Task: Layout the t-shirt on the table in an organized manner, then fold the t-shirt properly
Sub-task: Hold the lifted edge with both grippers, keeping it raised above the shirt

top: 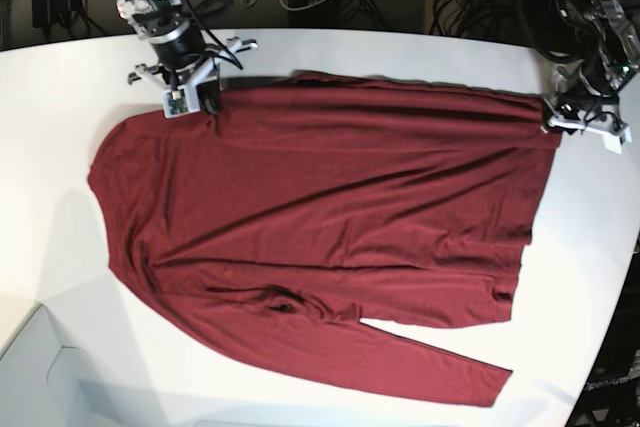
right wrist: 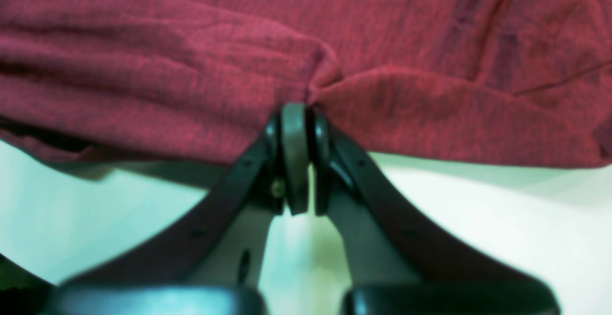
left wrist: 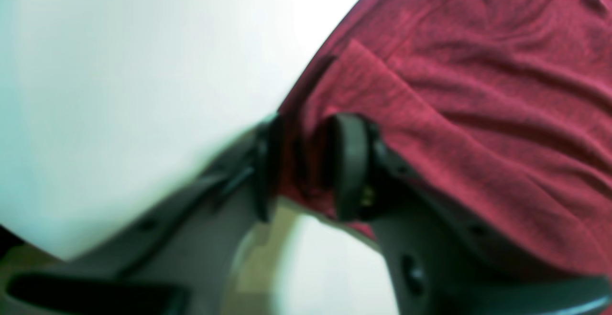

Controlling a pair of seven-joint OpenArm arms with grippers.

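Nearest us in the base view we see one sleeve of the t-shirt (top: 320,237) running along the table (top: 60,147) toward the front edge, its cuff end on the right. There is one shirt: dark red, thin and plain, spread nearly flat across the middle of the white tabletop, with long shallow creases and a small pucker near the lower seam. Its neck end lies to the left and its hem to the right.

Farther back we count two grippers, both at the shirt's far edge. The right gripper (right wrist: 296,114) is clenched on a gathered pinch of that edge, the cloth bunching into folds at its tips. The left gripper (left wrist: 308,162) has its jaws parted, with the hem corner lying between them; the fabric sits loose in the gap rather than squeezed.
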